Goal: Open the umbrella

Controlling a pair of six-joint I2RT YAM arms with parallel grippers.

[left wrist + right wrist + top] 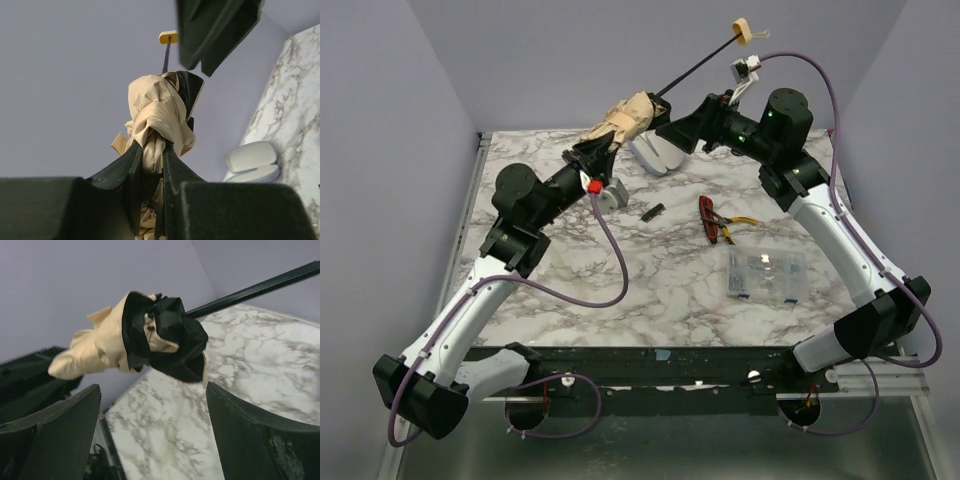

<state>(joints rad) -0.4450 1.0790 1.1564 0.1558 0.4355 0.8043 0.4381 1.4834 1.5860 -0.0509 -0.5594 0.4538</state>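
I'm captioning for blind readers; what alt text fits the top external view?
A folded tan umbrella is held above the far edge of a marble table by the left gripper, clamped on its bunched canopy; the right gripper is open beside it. A red-handled tool and clear plastic box lie on the table.

Layout over the far edge of the table (pixel 670 300), umbrella held aloft.

Umbrella (pixel 625 122) off the surface, above the far edge and left of centre, slanting up and right toward the back wall. Canopy end low and left, pinched between the fingers of left gripper (pixel 598 148). Shaft (pixel 695 70) running up-right to handle knob (pixel 744 33), highest and farthest right. Right gripper (pixel 669 128) just right of and below the canopy, fingers spread, apart from the cloth. On the table: small flat piece (pixel 652 211) near centre, pliers (pixel 713 220) just right of it, plastic box (pixel 766 274) nearer and right of the pliers, well apart from the umbrella.
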